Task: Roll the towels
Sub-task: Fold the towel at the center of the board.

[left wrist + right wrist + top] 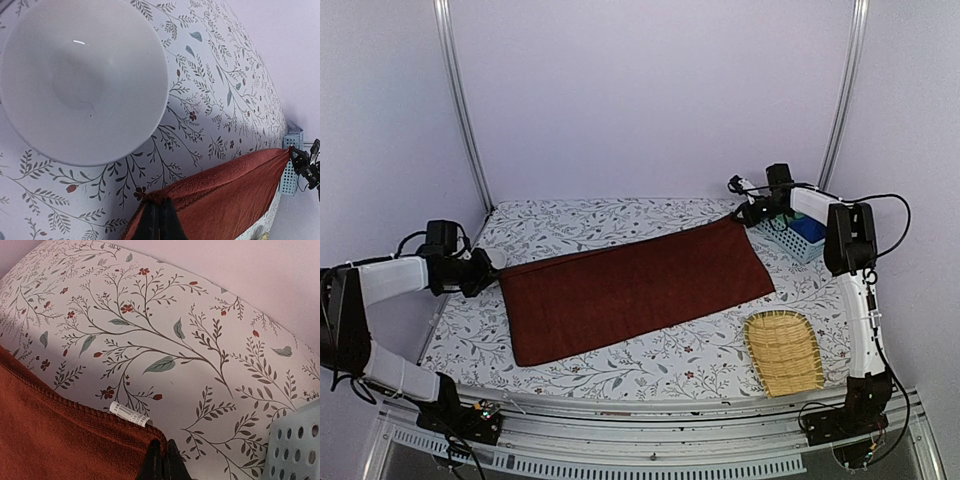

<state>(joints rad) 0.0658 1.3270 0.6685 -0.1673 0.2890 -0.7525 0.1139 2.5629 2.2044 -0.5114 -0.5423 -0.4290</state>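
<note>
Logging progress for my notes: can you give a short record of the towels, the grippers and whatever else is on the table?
brown towel: spread out on the table, unrolled
left gripper: shut on its far left corner
right gripper: shut on its far right corner
blue towel: in the perforated basket, far right
woven tray: near right, beside the brown towel

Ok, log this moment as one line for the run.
reddish-brown towel: spread out, unrolled | left gripper: shut on its far-left corner | right gripper: shut on its far-right corner | blue towel: in basket
</note>
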